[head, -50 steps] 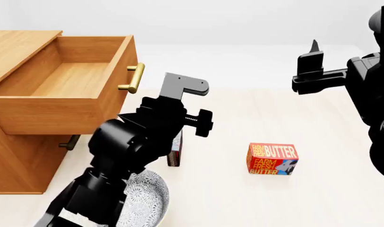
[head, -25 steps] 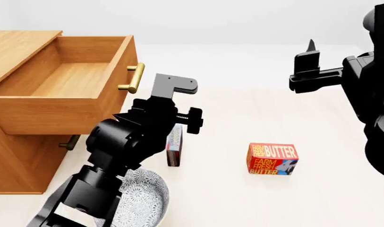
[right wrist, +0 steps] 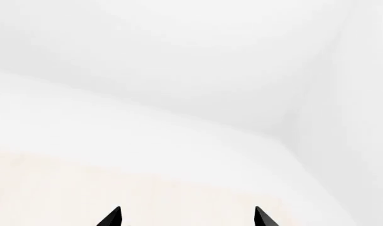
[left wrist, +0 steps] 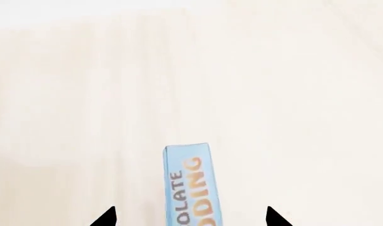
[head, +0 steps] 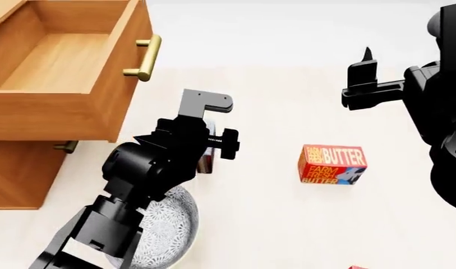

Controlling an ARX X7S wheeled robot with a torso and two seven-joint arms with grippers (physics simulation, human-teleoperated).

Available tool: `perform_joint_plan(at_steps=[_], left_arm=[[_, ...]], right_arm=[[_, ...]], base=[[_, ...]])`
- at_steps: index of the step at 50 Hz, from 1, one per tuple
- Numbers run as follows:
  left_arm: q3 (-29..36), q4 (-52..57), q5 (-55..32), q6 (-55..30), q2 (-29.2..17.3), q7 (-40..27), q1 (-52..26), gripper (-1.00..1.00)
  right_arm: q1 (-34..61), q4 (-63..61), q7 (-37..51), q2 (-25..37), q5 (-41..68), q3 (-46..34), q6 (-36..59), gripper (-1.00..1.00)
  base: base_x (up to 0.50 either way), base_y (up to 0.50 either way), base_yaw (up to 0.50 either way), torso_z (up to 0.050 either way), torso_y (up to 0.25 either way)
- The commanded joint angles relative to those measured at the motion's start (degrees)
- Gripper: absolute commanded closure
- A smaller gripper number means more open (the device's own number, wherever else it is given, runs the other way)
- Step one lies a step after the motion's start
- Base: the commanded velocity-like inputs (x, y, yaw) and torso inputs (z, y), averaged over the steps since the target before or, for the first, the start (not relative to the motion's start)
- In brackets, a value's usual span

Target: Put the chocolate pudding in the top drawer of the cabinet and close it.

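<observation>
- Upper left of the head view: top drawer (head: 63, 61) of the cabinet (head: 22, 168) already open and empty; you still must grasp, load, close.
- Chocolate pudding (left wrist: 191, 186) stands on edge, centred between left gripper (left wrist: 190, 217) tips, spread wide, gripping nothing.
- Head view mostly hides the pudding behind your arm; wrist view shows it.
- Right gripper (right wrist: 187, 216) open, empty, raised.

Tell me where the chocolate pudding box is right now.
In the left wrist view the chocolate pudding stands on edge between the open left gripper's fingertips. In the head view it is mostly hidden behind the left arm, beside the patterned bowl.
</observation>
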Motion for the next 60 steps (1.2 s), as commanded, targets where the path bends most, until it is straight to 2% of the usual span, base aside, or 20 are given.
perform_joint_plan(at_steps=[1,8,18,29,30,51,60], left_arm=[[0.5,-0.1,-0.8,0.3,-0.2,-0.1,0.1,-1.0],[0.6,0.2,-1.4,0.3,-0.3,-0.5,0.3,-1.0],[-1.1,-1.0,-4.8,-3.5,0.1,-1.8,0.1,-1.0],[-1.0,-2.5,-5.8,-3.3,0.2,-2.4,1.1,-1.0],[-1.0,-2.4,-5.9,-3.3,0.2,-2.5,1.1,1.0],[-1.6,0.5,-7.6,-1.5,-0.7,-3.9,1.4,1.0],[-3.3,9.0,-10.8,-3.7,-1.7,-6.1,0.2,1.0]], right_arm=[[-0.1,-0.1,0.0,0.1,0.0,-0.2,-0.2,-1.0],[-0.3,0.0,-0.1,0.2,-0.1,-0.2,-0.4,-1.0],[-0.4,-0.2,0.1,0.3,0.2,-0.1,-0.6,-1.0],[-0.7,-0.3,0.2,0.5,0.3,-0.1,-0.8,-1.0],[-0.7,-0.3,0.1,0.5,0.2,-0.2,-0.9,-1.0],[-1.0,0.0,-0.1,0.4,-0.3,-0.6,-1.3,-1.0],[-0.6,-0.5,0.2,0.1,0.9,-0.4,-1.3,-1.0]], base=[[0.0,0.0,0.0,0.0,-0.217],[0.0,0.0,0.0,0.0,-0.214],[0.0,0.0,0.0,0.0,0.0],[0.0,0.0,0.0,0.0,0.0],[0.0,0.0,0.0,0.0,0.0],[0.0,0.0,0.0,0.0,0.0],[0.0,0.0,0.0,0.0,0.0]])
